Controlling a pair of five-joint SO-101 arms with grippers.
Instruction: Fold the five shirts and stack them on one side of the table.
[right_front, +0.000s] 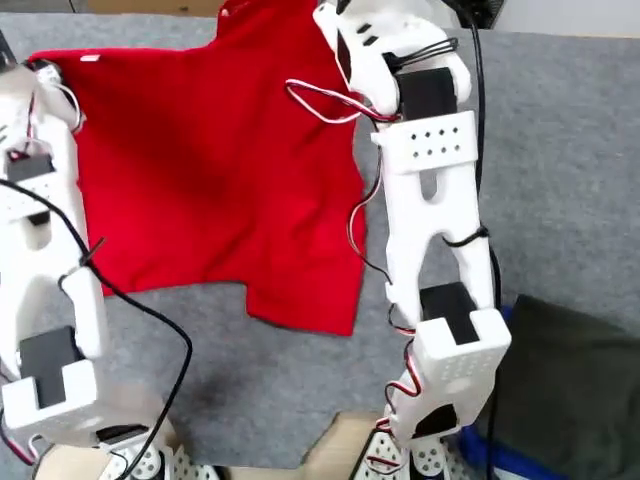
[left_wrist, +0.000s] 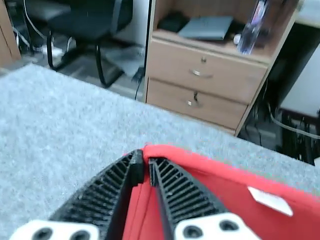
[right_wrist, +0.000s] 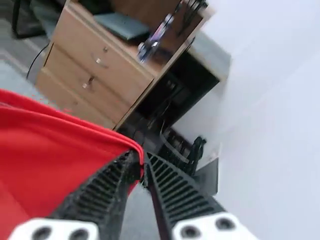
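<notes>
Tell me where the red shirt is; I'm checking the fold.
High view: the red shirt lies spread on the table, left of centre, far corners held by the left gripper and right gripper.

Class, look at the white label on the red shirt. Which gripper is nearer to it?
Left. The left gripper pinches the edge of the red shirt close beside the white label; the right gripper pinches another edge, far across the cloth from it.

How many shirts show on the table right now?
2 for sure: a red shirt spread mid-table, and a dark garment at the near right corner. A blue edge under it may be a third.
</notes>
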